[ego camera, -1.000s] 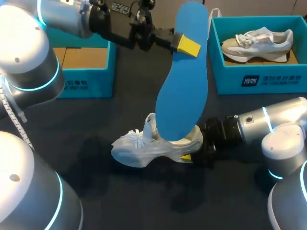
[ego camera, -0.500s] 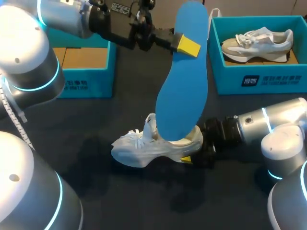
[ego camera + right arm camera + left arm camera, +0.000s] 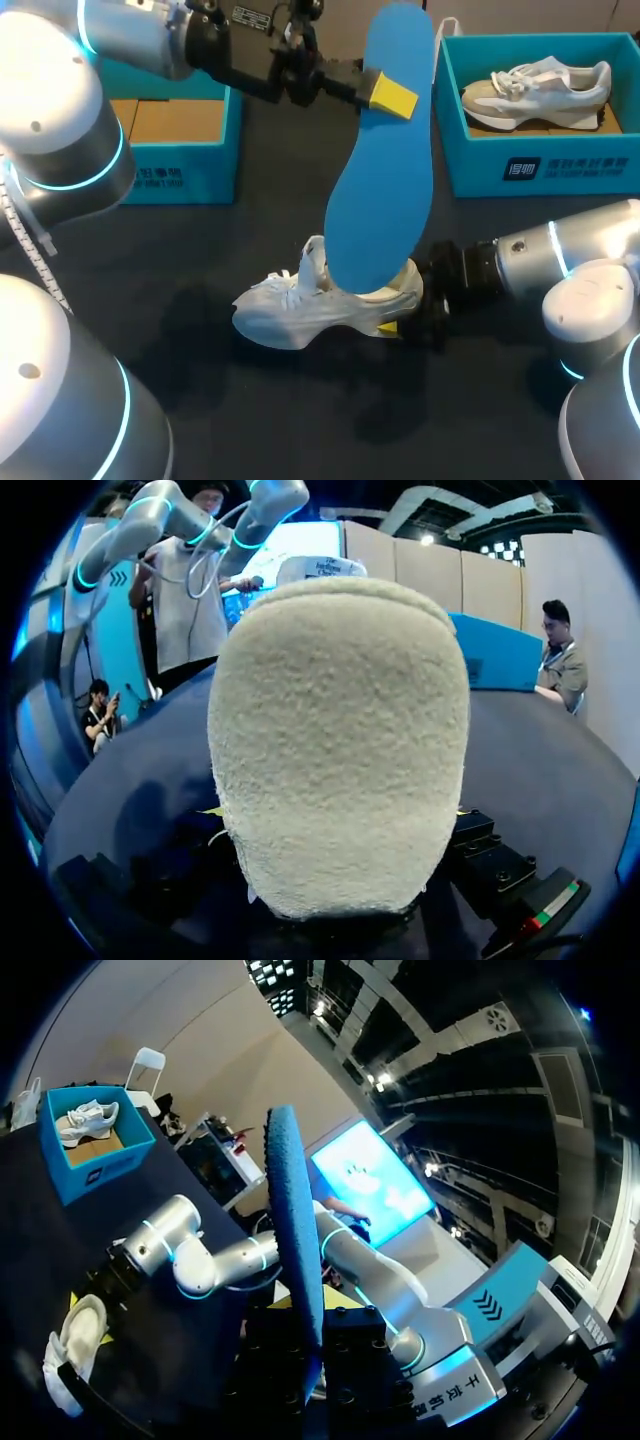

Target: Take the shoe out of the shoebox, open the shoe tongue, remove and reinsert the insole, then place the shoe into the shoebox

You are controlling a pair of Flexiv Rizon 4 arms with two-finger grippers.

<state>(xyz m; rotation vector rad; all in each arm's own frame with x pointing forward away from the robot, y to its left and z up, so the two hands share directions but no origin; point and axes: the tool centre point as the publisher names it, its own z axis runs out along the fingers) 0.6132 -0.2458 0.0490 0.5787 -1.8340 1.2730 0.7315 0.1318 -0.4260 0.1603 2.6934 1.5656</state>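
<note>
My left gripper (image 3: 390, 95) is raised above the table's middle, shut on the upper part of a blue insole (image 3: 380, 170) that hangs down with its lower end at the shoe's opening. In the left wrist view the insole (image 3: 295, 1260) rises edge-on from the gripper (image 3: 312, 1380). A white shoe (image 3: 320, 300) lies on the dark table, toe to the left. My right gripper (image 3: 405, 318) is open at its heel, one yellow fingertip (image 3: 390, 328) showing beneath. The fuzzy heel (image 3: 340, 750) stands between the fingers in the right wrist view. An open teal shoebox (image 3: 180, 175) sits at the back left.
A second teal box (image 3: 540, 165) at the back right holds another white shoe (image 3: 540, 90). My right arm (image 3: 560, 260) lies low across the table's right side. The dark table (image 3: 250, 400) extends toward the front.
The right arm has shifted very slightly at the shoe's heel. The left arm, the insole and the shoe have stayed where they were.
</note>
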